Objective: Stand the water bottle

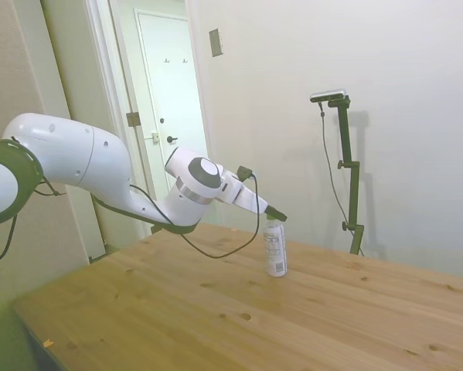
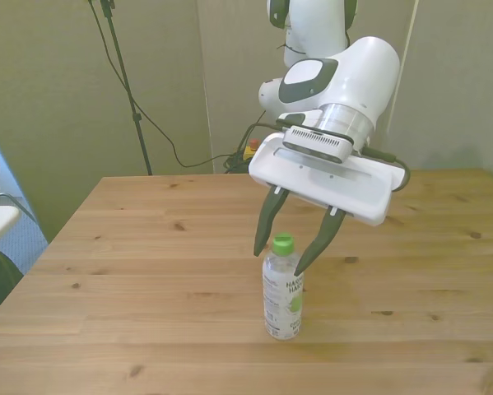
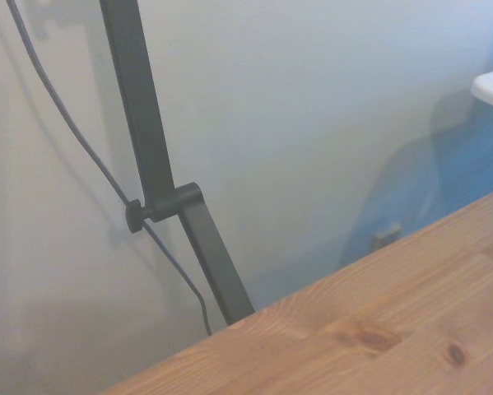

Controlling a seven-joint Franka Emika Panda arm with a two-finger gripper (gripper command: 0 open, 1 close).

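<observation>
The water bottle (image 2: 282,292) stands upright on the wooden table (image 2: 147,247), clear with a green cap and a white label; it also shows in the side view (image 1: 275,249). My gripper (image 2: 281,258) hangs over its top, open, one dark finger on each side of the cap with small gaps, not pressing it. In the side view the gripper (image 1: 276,216) sits right at the bottle's cap. The wrist view shows the table edge (image 3: 353,329), a wall and a dark stand with a cable; the bottle is out of that picture.
A black cable (image 1: 223,249) droops from the arm down near the table behind the bottle. The table's front edge (image 2: 230,387) lies out of the picture in the front view.
</observation>
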